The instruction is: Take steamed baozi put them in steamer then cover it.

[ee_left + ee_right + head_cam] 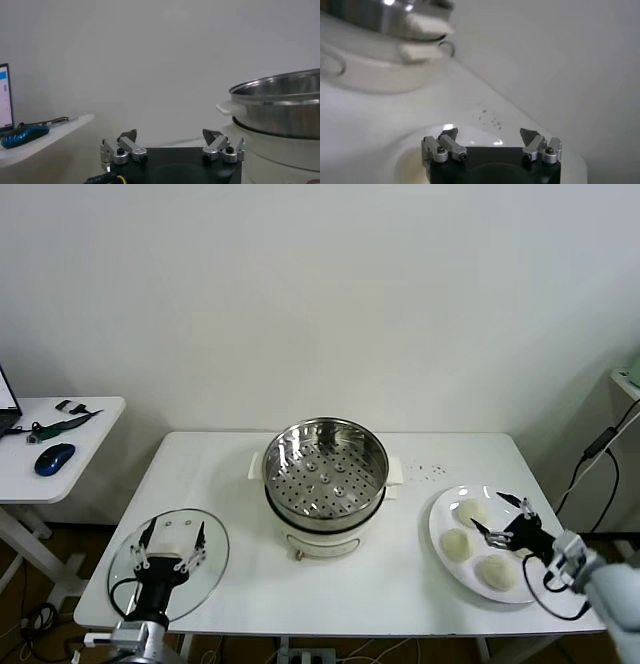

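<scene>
Head view looks down and forward from above onto the white table (340,584), taking in the whole top with the wall behind. Left wrist view sits well above the table behind the left gripper (172,145), facing the wall, the steamer (280,107) close (shared with the head view). Right wrist view rides behind the right gripper (490,142), tilted over the plate (415,150) toward the steamer.

The right gripper (506,522) overlaps the white plate (440,514) near the table's right edge, hiding any fourth baozi. The laptop (6,406) is cut off at left.
</scene>
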Motion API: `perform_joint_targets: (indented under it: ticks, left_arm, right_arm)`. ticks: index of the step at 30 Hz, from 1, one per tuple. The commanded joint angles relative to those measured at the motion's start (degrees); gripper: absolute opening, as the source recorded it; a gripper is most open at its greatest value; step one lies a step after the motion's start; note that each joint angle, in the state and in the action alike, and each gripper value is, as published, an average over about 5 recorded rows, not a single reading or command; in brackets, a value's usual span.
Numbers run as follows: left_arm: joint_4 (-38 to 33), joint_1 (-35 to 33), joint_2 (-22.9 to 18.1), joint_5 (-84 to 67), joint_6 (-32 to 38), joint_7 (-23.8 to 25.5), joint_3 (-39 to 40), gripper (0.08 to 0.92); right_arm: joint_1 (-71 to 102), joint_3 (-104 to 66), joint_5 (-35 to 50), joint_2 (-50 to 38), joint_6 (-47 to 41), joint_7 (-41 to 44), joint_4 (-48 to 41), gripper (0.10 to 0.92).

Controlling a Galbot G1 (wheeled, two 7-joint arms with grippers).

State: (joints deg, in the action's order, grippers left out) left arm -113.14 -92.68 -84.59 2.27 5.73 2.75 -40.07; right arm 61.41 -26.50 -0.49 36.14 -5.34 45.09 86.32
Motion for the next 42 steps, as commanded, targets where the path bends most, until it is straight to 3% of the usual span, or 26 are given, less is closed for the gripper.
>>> perform_joint_targets:
  ticks: [1, 7, 17, 30, 42]
  left_arm:
    - [0.75, 0.16, 0.29, 0.21, -0.63, -0.78, -0.11, 0.823]
    - [1.12, 0.93, 0.86, 0.07, -1.31, -1.17, -1.1, 0.823]
    - [1.58, 1.62, 1.24, 0.01, -2.0, -1.35, -2.14, 0.823]
    - [1.94, 1.47, 1.26, -0.3, -2.11, -1.68, -3.95, 0.823]
    - [2.27, 1.81, 1.4, -0.63, -2.41, -1.84, -4.53, 0.823]
  right_arm:
    - [-28.32, 30.04, -9.09, -16.63, 0.06, 18.1, -10.15, 0.823]
    - [-42.48, 46.4, -11.12, -13.62, 0.14, 19.35, -14.86, 0.823]
    - [-58.45, 63.47, -11.5, -1.15, 0.03, 19.91, -23.71, 0.823]
    - [-61.51, 69.93, -12.35, 10.77, 1.29, 20.03, -35.16, 0.823]
    - [-60.28, 69.94, -13.74, 13.71, 2.21, 20.24, -37.65, 0.82]
